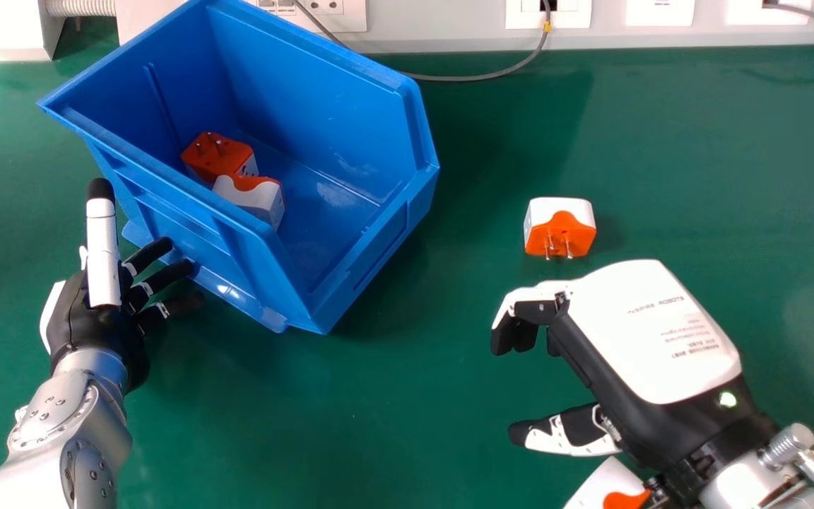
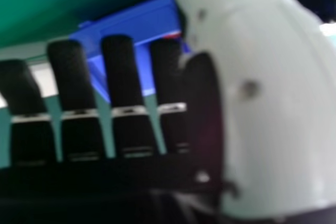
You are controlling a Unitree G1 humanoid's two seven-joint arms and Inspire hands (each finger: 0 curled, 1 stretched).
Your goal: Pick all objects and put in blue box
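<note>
My right hand [image 1: 651, 332] is over the mat at the lower right, back upward, fingers loosely bent and thumb apart, holding nothing. In the right hand view, the same right hand [image 2: 122, 72] has relaxed fingers spread before the blue box [image 2: 149, 20]. Beyond those fingers in the head view lies a white-and-orange plug adapter [image 1: 561, 227], pins toward the hand. Another white-and-orange piece [image 1: 608, 486] is partly hidden by the right wrist. Inside the blue box [image 1: 350, 261] rest two adapters, one [image 1: 217, 157] behind the other [image 1: 255, 198]. My left hand [image 1: 99, 318] is open beside the box's near-left side, fingertips at its base.
Green mat [image 1: 379, 424] covers the table. Along the back stand wall sockets [image 1: 548, 13], with a grey cable [image 1: 478, 76] curving onto the mat behind the box. A pale metal housing [image 1: 1, 32] is at the far left.
</note>
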